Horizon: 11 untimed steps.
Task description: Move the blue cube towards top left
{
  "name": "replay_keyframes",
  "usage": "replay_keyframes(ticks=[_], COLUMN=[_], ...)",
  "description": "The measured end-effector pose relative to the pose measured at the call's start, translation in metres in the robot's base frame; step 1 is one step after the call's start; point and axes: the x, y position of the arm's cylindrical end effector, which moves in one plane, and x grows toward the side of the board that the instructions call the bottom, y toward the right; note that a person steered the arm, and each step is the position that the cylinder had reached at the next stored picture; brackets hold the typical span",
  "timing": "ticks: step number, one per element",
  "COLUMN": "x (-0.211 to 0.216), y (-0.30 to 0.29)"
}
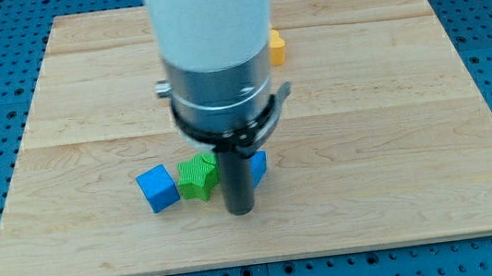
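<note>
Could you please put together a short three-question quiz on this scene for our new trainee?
1. True or false: the green block lies between the blue cube and my tip.
2. Which block sits nearest the view's top? A) the yellow block B) the green block C) the blue cube
3. Fill in: a second blue block peeks out on the rod's ____ side in the view.

Key: 1 true; 2 A; 3 right.

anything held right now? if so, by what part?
Nothing held. My tip is a bare rod, standing just right of the green block, between the blue cube and a second blue block.
</note>
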Motion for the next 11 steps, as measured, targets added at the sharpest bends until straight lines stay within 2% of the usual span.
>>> replay_keyframes(ticks=[1,2,3,4,5,6,7,8,9,11], x=[0.007,-0.027,-0.039,-0.033,-0.077,-0.108,-0.107,-0.13,-0.186,-0.271], y=[-0.016,-0.053,-0.072,-0.089,-0.146,-0.169,-0.192,-0.227,-0.222,-0.194])
